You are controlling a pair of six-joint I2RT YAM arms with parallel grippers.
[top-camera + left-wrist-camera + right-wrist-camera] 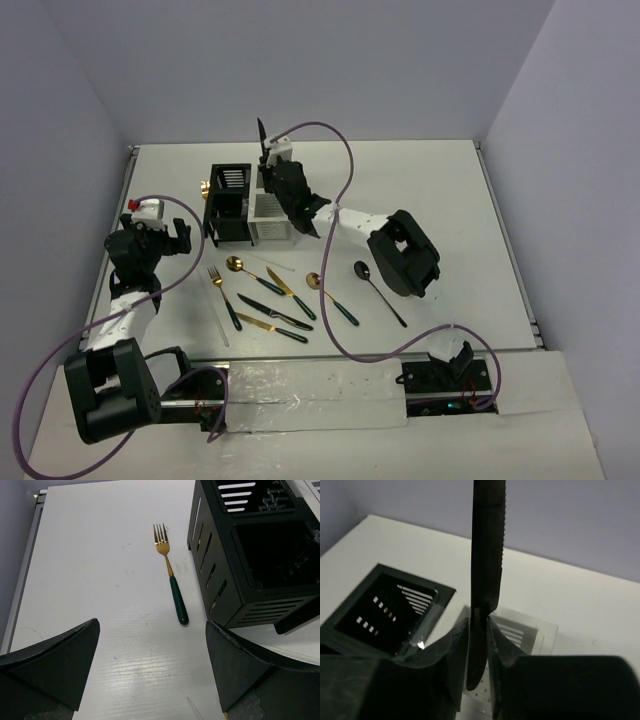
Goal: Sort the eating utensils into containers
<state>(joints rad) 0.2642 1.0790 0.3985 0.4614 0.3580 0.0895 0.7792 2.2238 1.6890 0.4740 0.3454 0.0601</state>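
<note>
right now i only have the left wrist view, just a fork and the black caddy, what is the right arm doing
Observer: The right gripper is over the white caddy, its jaws pinched on a black knife that stands upright, blade up.
Operator: how much is left on the table besides my fork
Observer: In the top view I count about six more, lying in a loose cluster to the right of the fork.
Operator: any of them off on its own
Observer: Yes, a black spoon lies apart at the right end, beside the right arm's elbow.
</note>
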